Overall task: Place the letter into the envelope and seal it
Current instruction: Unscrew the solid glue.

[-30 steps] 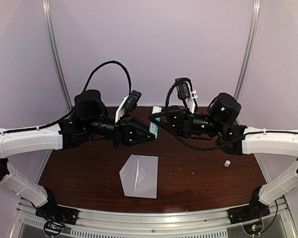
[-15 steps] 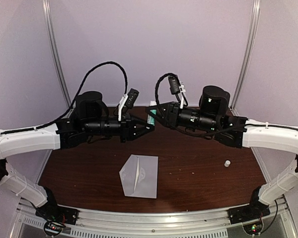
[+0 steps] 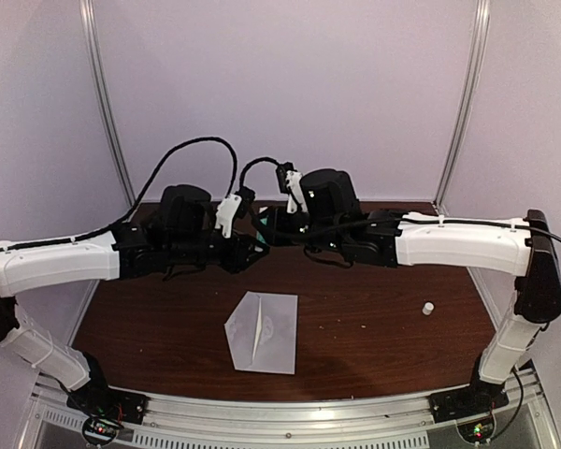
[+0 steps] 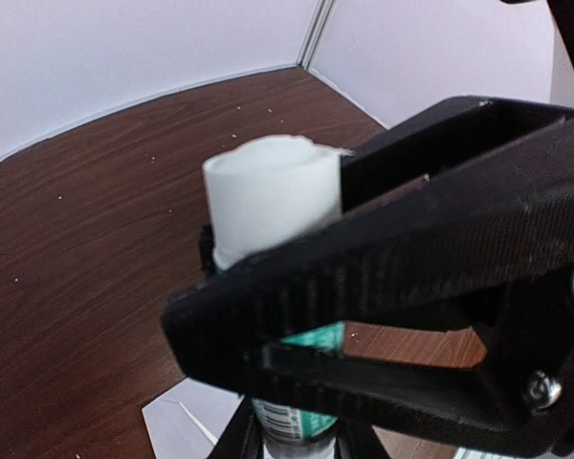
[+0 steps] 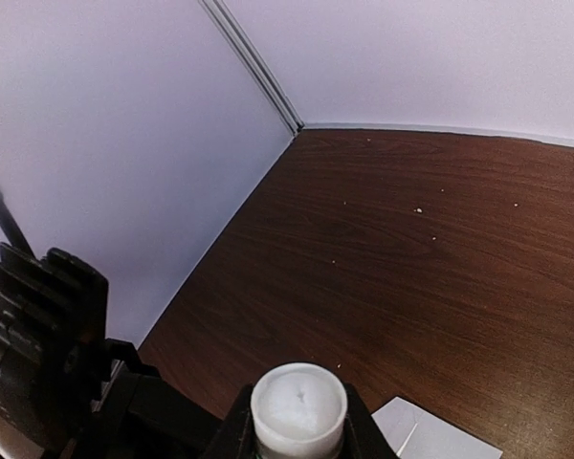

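The envelope (image 3: 265, 329) lies well apart from both jaws.

**Top external view:** fixed high behind both arm bases. It faces forward and down over the whole brown surface (image 3: 374, 327) to the rear wall (image 3: 290, 84). Wide, distant framing.

**Left wrist view:** mounted on the left arm (image 3: 56, 264), at very close range. It looks along a white glue stick (image 4: 273, 196) towards the surface's far right corner.

**Right wrist view:** mounted on the right arm (image 3: 458, 245), equally close. It looks over the end of the same stick towards the far left corner.

**Shared coverage:** both wrist views show the stick. All three show part of the pale envelope (image 3: 262, 332), which sits at the lower edge of each wrist view.
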Controlling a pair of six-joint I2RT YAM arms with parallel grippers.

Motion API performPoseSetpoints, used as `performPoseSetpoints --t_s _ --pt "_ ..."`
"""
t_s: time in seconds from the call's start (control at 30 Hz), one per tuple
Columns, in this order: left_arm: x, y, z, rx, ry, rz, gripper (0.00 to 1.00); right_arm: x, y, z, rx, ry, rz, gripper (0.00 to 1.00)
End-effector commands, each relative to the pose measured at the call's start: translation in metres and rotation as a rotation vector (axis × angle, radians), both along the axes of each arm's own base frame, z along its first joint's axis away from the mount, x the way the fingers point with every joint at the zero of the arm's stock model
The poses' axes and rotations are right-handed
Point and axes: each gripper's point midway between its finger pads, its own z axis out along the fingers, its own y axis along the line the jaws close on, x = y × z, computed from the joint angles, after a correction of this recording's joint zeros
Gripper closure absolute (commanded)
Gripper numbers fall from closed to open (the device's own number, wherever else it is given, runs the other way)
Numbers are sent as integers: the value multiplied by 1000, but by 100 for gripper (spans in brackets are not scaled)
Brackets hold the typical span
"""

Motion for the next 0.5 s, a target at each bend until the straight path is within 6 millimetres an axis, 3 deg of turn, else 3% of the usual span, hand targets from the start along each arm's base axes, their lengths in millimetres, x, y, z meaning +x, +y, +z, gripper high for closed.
performPoseSetpoints --t_s 0.0,0.1,0.3,0.47 --pt "10 -12 41 -99 -107 9 100 -24 18 -8 -18 57 50 100" --pt "8 -10 43 -107 -102 10 100 -26 11 3 2 37 40 96" --pt "5 -7 51 -130 -104 8 100 -45 -14 44 100 -87 88 50" --pt "-5 -7 63 -179 -110 -43 100 -58 -44 67 126 -173 88 26"
